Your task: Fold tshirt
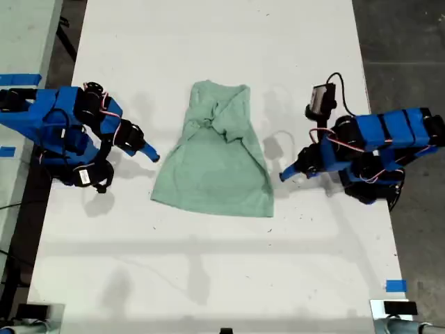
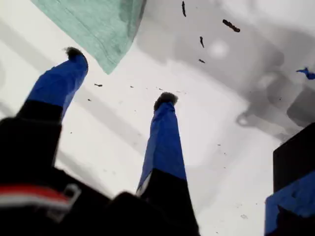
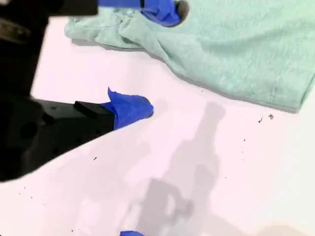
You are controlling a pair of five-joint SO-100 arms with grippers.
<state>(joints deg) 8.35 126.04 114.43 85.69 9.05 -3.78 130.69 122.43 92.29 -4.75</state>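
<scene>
Place: robot lab | white table [image 1: 208,278], blue tape marks [image 1: 395,285], grey concrete floor [image 1: 403,56]

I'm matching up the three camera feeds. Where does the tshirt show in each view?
Exterior view: tshirt lies mid-table, between the two arms.
First wrist view: one corner, just beyond my first gripper, apart from it.
Second wrist view: bunched cloth and hem beyond my second gripper.
Shared landmark: the white table.

White table [image 1: 208,278], blue tape [image 1: 395,285].
</scene>
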